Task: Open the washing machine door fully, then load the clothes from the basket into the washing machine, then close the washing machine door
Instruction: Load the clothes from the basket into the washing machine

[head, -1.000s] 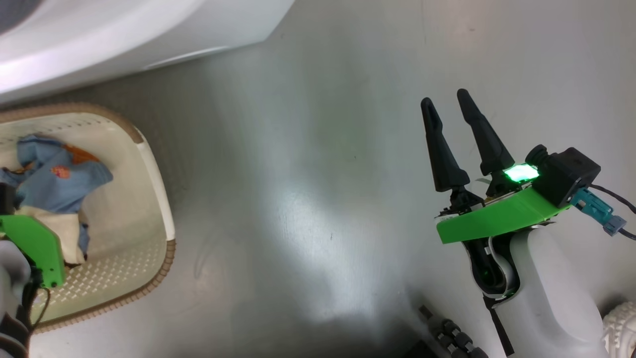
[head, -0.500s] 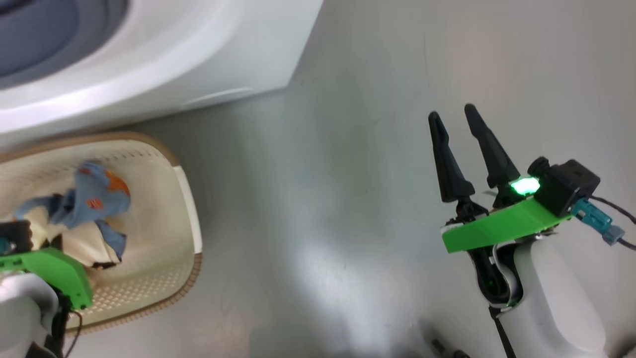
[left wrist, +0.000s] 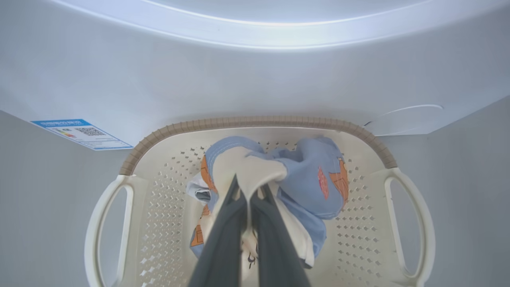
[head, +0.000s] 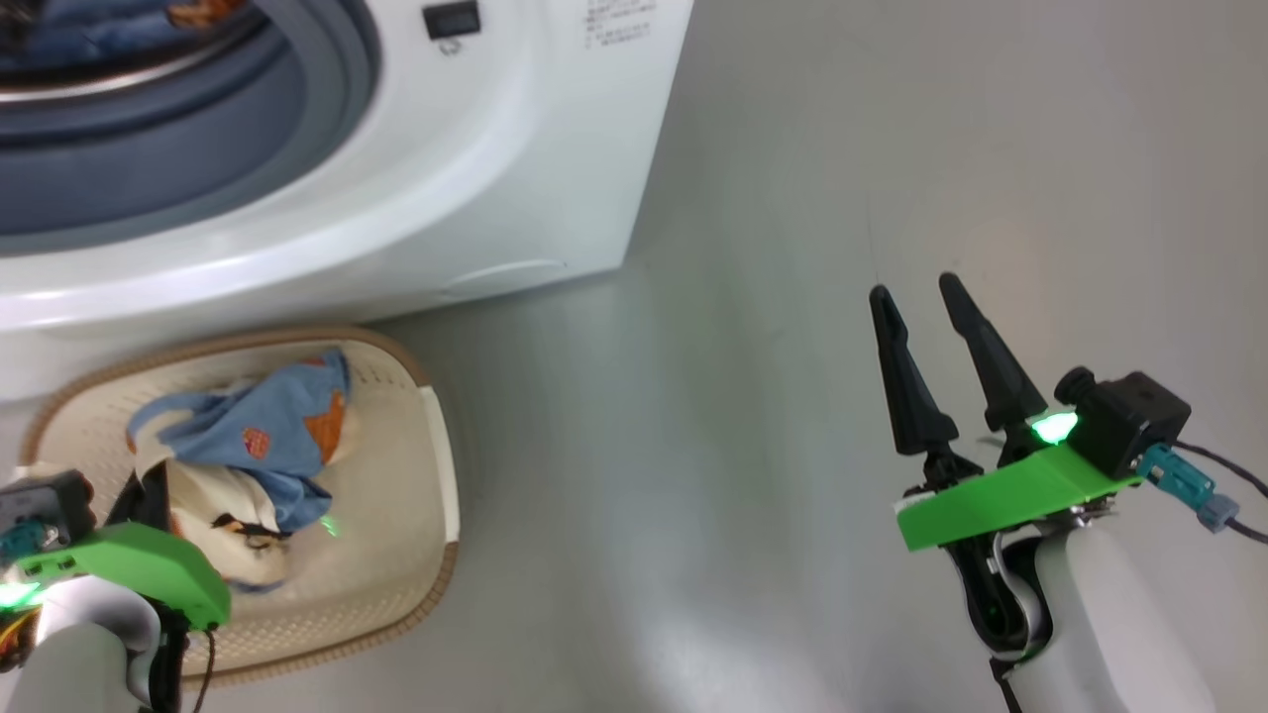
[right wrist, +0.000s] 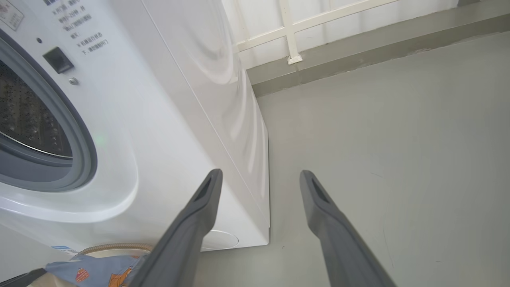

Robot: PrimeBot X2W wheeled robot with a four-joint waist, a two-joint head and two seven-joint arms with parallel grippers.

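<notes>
The clothes [left wrist: 303,179] bunch over the basket [left wrist: 255,121], blue fold stretching toward its right handle [left wrist: 410,223]; left gripper [left wrist: 249,191], angled down, pinches cream cloth; right gripper [head: 913,287] hangs parted, empty.

Glossy grey floor [head: 693,446] runs to a white-barred wall [right wrist: 289,30].

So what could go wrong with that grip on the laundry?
The left gripper pinches only a cream fold of the clothes; the blue piece bunched beside it might drop off when lifted. Trailing cloth could also snag the basket rim and drag it, or catch on the grey gasket of the washing machine.
</notes>
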